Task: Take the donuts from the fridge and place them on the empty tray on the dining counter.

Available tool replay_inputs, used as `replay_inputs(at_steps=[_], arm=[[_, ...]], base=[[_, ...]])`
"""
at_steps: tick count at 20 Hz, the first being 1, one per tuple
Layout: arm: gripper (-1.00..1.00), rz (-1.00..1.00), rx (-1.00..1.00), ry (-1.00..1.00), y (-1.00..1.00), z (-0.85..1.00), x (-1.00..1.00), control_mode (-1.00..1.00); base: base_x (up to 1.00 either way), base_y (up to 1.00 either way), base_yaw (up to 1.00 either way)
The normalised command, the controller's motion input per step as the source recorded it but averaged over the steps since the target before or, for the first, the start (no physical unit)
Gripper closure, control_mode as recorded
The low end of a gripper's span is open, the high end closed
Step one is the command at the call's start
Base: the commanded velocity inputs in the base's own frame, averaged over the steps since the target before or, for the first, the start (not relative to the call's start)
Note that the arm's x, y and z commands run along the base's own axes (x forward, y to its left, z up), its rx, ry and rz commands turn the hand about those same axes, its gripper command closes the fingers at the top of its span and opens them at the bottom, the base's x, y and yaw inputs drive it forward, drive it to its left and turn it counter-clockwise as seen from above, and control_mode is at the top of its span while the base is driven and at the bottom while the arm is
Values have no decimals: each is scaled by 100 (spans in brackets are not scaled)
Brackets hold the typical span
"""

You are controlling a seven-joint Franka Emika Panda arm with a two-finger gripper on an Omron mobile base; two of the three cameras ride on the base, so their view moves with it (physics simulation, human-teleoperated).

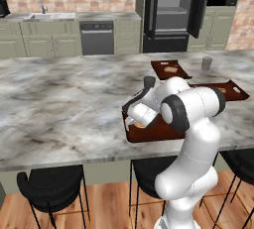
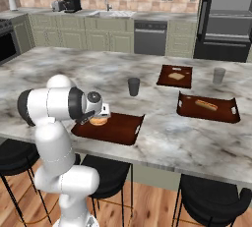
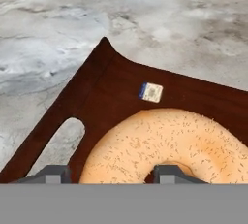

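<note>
Over the dark tray (image 3: 111,102) on the dining counter (image 1: 59,99), the gripper (image 3: 111,172) straddles the orange-tan donut's (image 3: 164,145) ring; whether released, I cannot tell, so lifting could drag it off

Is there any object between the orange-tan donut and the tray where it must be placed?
No. The orange-tan donut already lies on the tray, at the end near the slot handle. The gripper straddles one side of the ring, one finger outside it and one in the hole. Nothing visible lies between donut and tray.
</note>
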Motion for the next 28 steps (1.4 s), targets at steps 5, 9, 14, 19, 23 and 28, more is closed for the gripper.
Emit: replay_inputs(at_steps=[5, 9, 14, 19, 23, 28], arm=[[-100, 0, 0, 4, -2, 20, -2, -100], [-100, -2, -2, 10, 0, 15, 0, -100], [-100, -1, -13, 15, 0, 1, 22, -100], [-100, 0, -1, 24, 5, 8, 83, -100], [-100, -1, 0, 13, 1, 1, 34, -100], [-100, -1, 0, 0, 1, -17, -36, -100]], base=[[0, 0, 0], [0, 0, 0], [0, 0, 0], [0, 0, 0], [0, 0, 0], [0, 0, 0]])
